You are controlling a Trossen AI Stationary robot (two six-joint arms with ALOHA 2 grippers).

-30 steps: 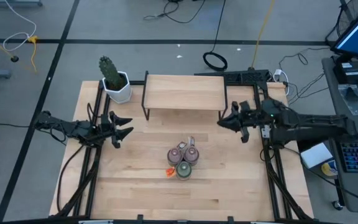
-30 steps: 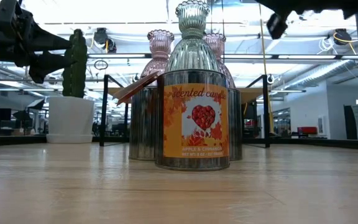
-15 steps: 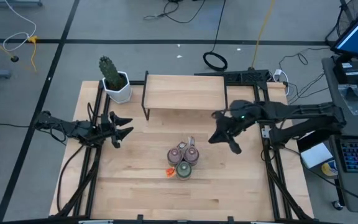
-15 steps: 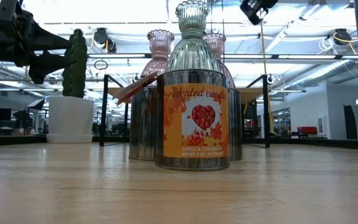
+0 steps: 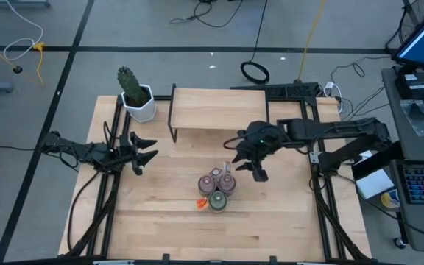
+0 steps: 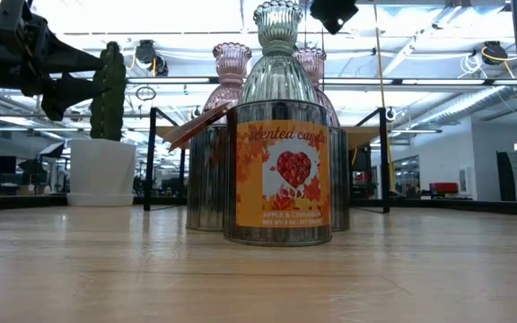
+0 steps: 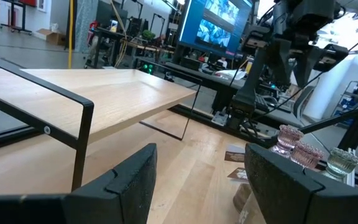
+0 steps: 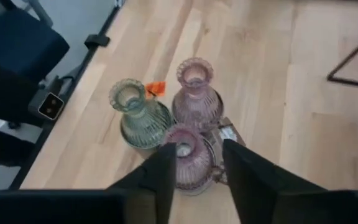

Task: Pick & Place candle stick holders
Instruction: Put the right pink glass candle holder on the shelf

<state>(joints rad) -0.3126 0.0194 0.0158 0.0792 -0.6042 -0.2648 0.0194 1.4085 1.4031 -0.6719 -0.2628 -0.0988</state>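
The candle stick holders stand in a tight cluster (image 5: 218,190) at the table's middle. In the right wrist view there are two pinkish glass ones (image 8: 195,93) (image 8: 188,155) and a greenish-clear one (image 8: 135,112). In the low view the glass holders stand on silvery tins, the front tin (image 6: 281,184) bearing an orange label. My right gripper (image 5: 243,163) is open in the air, above and just right of the cluster; it touches nothing. It also shows in the low view (image 6: 333,11). My left gripper (image 5: 149,149) waits open and empty at the table's left.
A white pot with a green cactus (image 5: 137,96) stands at the far left. A low wooden shelf on black legs (image 5: 218,109) spans the far middle. A small orange tag (image 5: 202,202) lies by the cluster. Bare tabletop lies to the near side and to both sides of the cluster.
My right gripper has swung from the table's right side toward the left and a little toward the near edge, ending over the cluster of holders, and is opening. The holders and my left arm have stayed still.
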